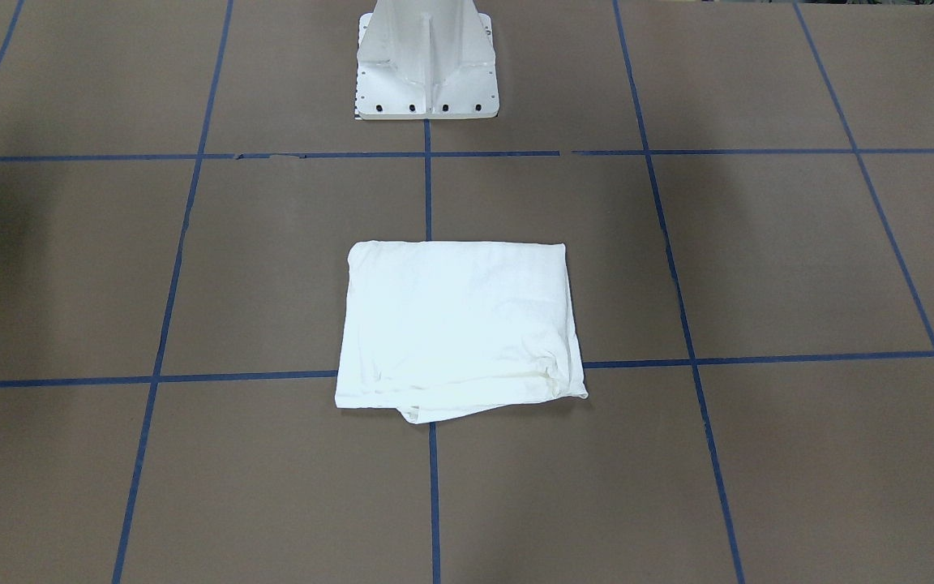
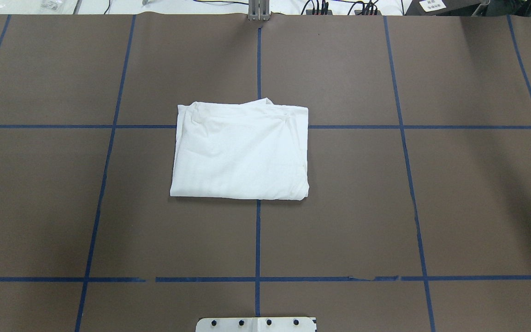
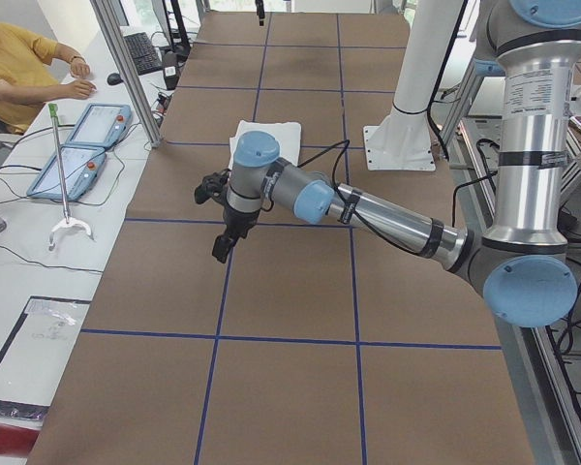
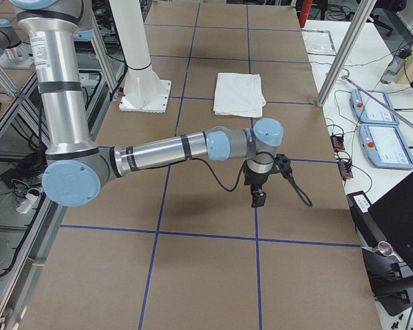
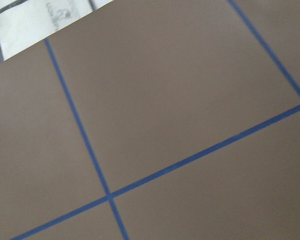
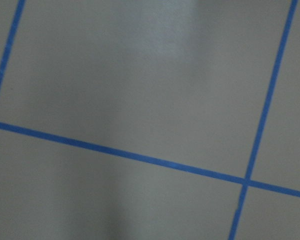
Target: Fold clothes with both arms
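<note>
The clothes (image 1: 459,324) are one white shirt folded into a flat rectangle at the middle of the brown table (image 2: 242,152), with a loose layer poking out at its far edge. Neither arm reaches into the overhead or front views. In the left side view my left arm (image 3: 387,218) stretches over the table, its black gripper (image 3: 221,247) pointing down, well short of the clothes (image 3: 266,136). In the right side view my right gripper (image 4: 259,198) hangs likewise, far from the clothes (image 4: 239,93). I cannot tell whether either is open or shut. Both wrist views show only table and blue tape.
The white pedestal base (image 1: 426,65) stands behind the shirt. Blue tape lines (image 2: 257,240) grid the table. Teach pendants (image 3: 77,145) lie on a side bench beside a seated person (image 3: 19,68). Metal frame posts (image 4: 347,48) rise at the table's edges.
</note>
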Robot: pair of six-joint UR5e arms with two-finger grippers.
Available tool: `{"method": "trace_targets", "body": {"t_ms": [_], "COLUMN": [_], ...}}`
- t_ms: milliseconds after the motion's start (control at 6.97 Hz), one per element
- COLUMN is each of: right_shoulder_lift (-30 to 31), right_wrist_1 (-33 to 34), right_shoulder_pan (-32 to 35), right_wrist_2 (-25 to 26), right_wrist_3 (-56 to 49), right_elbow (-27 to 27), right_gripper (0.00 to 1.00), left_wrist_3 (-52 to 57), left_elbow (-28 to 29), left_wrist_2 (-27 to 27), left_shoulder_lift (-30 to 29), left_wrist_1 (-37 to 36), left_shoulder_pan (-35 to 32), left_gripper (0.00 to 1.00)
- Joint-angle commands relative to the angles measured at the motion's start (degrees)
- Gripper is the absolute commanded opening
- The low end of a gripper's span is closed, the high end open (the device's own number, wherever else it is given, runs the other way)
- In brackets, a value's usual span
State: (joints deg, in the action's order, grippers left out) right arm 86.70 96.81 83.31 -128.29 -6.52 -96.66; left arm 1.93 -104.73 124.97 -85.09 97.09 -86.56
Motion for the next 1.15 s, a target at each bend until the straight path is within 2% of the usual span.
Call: {"method": "trace_targets", "body": {"t_ms": [0, 143, 287, 1004], "right_shoulder_lift": [7.4, 8.9, 11.0, 11.1], "right_wrist_1": [0.8, 1.6, 1.2, 1.1], "right_shoulder_pan": [10.5, 12.1, 12.8, 12.8], "right_wrist_2": [-2.9, -4.7, -4.8, -4.4], "right_wrist_3": [-6.9, -7.2, -7.2, -6.2], "right_elbow": [-0.7, -1.2, -2.4, -2.6], "right_gripper": [1.0, 1.0, 1.0, 1.0], "left_wrist_3": [0.2, -0.2, -0.4, -0.5], "left_elbow": [5.9, 7.2, 7.0, 6.0], "left_wrist_2": [1.3, 8.9, 10.6, 9.8], "left_shoulder_lift": [2.5, 4.2, 5.0, 5.6], "left_wrist_1": [-0.5, -0.4, -0.5, -0.3], "left_shoulder_pan": [-2.7, -2.9, -2.9, -3.4], "left_gripper": [1.0, 1.0, 1.0, 1.0]}}
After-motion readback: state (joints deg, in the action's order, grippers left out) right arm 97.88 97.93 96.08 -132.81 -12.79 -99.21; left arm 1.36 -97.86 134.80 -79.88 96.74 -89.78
